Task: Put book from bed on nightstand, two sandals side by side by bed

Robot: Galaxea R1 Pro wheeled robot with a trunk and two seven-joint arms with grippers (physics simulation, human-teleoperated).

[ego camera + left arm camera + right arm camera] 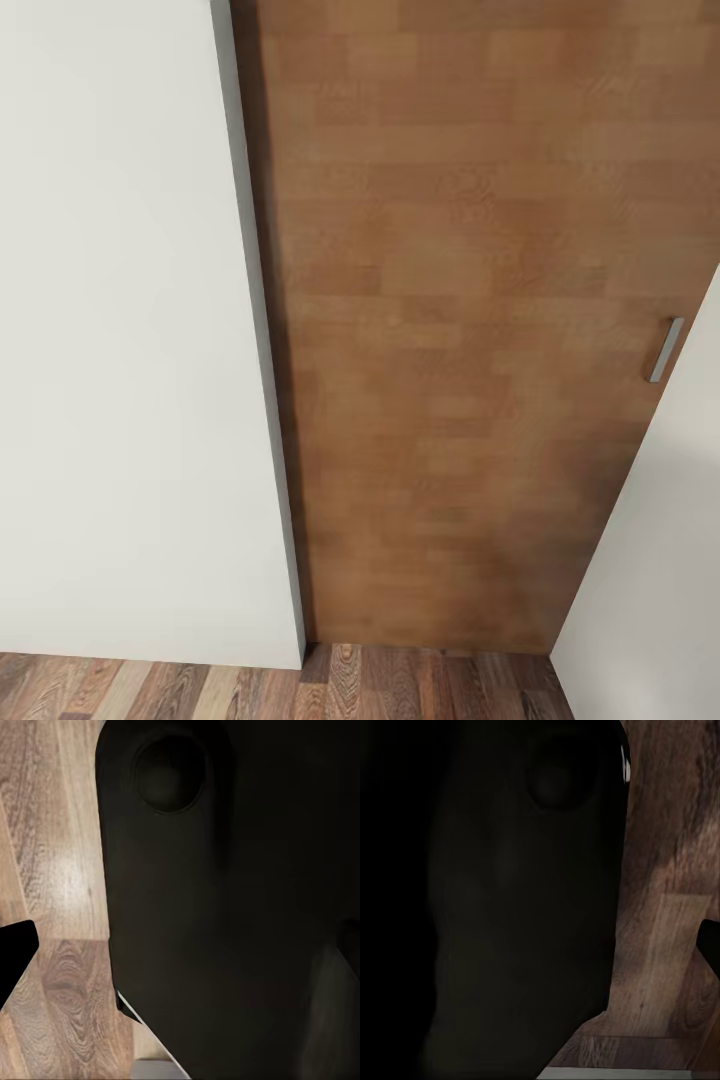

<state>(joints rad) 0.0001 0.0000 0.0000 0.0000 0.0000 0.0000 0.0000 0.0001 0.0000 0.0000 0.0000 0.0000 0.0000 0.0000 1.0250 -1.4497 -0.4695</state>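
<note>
Door [470,330] of brown wood stands closed straight ahead of us in the head view, a short metal handle [665,350] near its right edge, pale wall [120,330] to either side and wooden floor [350,685] along the bottom. We judge this a travelling step: we are on our way to the bedroom (book, bed, nightstand and sandals lie somewhere out of sight). Next we would likely need to open or pass this door. Each wrist view looks past a dark body panel [225,907] at floorboards; whether either pincer is spread or pressed together we cannot tell. No writing or labels can be read.
</note>
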